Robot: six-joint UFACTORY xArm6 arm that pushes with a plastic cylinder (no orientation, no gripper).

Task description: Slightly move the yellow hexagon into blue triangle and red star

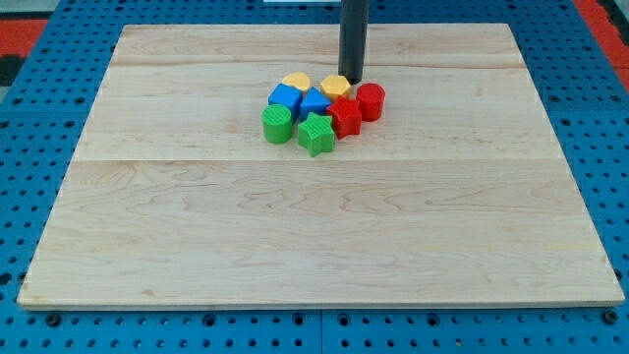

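Note:
The yellow hexagon sits at the top of a tight cluster, touching the blue triangle on its lower left and the red star below it. My tip stands right at the hexagon's upper right edge, apparently touching it. The dark rod rises from there out of the view's top.
The same cluster holds a second yellow block, a blue block, a green cylinder, a green star and a red cylinder. All lie on a wooden board framed by blue pegboard.

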